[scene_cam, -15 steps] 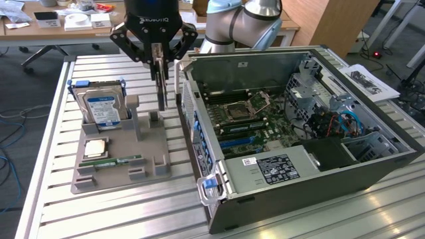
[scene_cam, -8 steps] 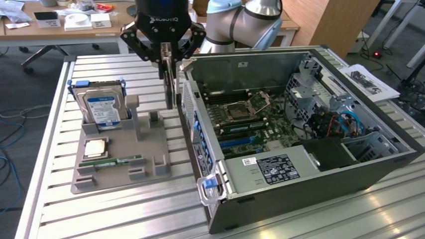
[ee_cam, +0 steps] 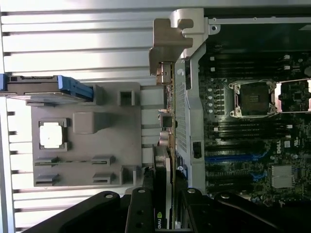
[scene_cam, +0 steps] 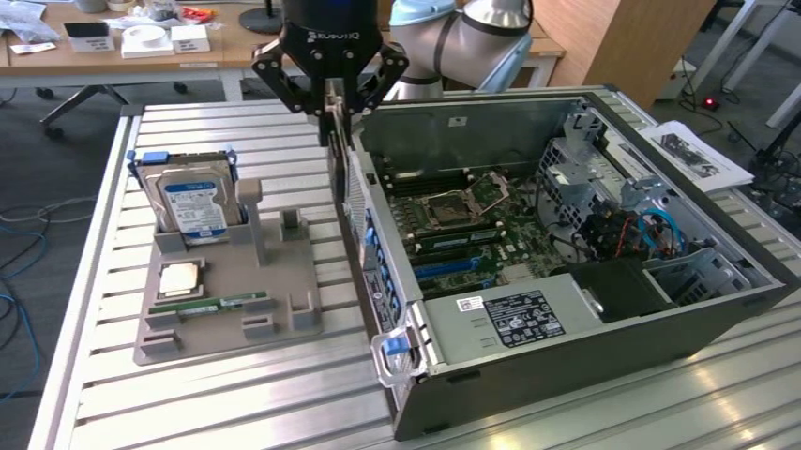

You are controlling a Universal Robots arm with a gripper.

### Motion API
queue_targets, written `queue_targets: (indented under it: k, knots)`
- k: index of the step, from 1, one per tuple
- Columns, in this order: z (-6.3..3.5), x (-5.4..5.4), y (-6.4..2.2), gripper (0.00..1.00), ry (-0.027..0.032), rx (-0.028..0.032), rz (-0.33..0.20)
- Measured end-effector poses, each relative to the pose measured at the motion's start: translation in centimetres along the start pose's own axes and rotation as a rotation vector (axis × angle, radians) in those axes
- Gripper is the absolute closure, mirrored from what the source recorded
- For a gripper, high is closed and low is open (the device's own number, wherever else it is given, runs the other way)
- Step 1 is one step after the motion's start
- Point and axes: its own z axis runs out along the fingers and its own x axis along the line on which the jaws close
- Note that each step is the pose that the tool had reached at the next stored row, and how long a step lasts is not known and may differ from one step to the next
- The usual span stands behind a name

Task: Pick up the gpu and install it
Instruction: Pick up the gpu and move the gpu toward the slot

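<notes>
Slatted table [scene_cam: 238, 403] under case [scene_cam: 601, 352] and tray [scene_cam: 295, 274]; hand [scene_cam: 334, 105] grips gpu [ee_cam: 163, 165]; desk [scene_cam: 188, 52] behind

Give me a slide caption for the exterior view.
Gripper holds the graphics card on edge beside the wall of the open computer case, with a hard drive standing in the gray tray.

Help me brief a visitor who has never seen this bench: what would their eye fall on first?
First the black hand, at the top of the exterior view, shut on the gpu, which hangs edge-on beside the open computer case. Next the case itself, on the exterior view's right, its motherboard laid bare. On the left, a grey tray holds a blue-labelled hard drive standing upright.
</notes>
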Motion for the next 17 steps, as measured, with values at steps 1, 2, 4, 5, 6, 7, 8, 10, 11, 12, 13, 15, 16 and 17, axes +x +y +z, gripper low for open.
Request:
queue_targets:
  k: [1,2,4,5,6,7,8,10,11,12,13,15,16,17]
  knots:
    - [0.0,-0.3,0.03,0.73,0.0001,-0.0005,0.0]
    - [0.01,-0.6,0.06,0.73,0.0002,-0.001,0.0]
    - [0.02,-1.2,0.13,0.73,0.0003,-0.002,0.0]
    - [0.04,-1.5,0.16,0.73,0.0003,-0.0026,0.0]
    - [0.05,-1.8,0.19,0.73,0.0003,-0.003,0.0]
    - [0.06,-2.1,0.23,0.73,0.0003,-0.0034,0.0]
    - [0.07,-2.4,0.26,0.73,0.0003,-0.0038,0.0]
    - [0.08,-3.1,0.33,0.73,0.0004,-0.0047,0.0]
    - [0.09,-3.4,0.36,0.73,0.0004,-0.0052,0.0]
    - [0.1,-3.7,0.39,0.73,0.0005,-0.0056,0.0]
    - [0.11,-4.1,0.41,0.73,0.0006,-0.0059,0.0]
    - [0.13,-4.8,0.49,0.73,0.0005,-0.0068,0.0]
    - [0.14,-5.1,0.52,0.73,0.0006,-0.0072,0.0]
    - [0.15,-5.4,0.55,0.73,0.0006,-0.0075,0.0]
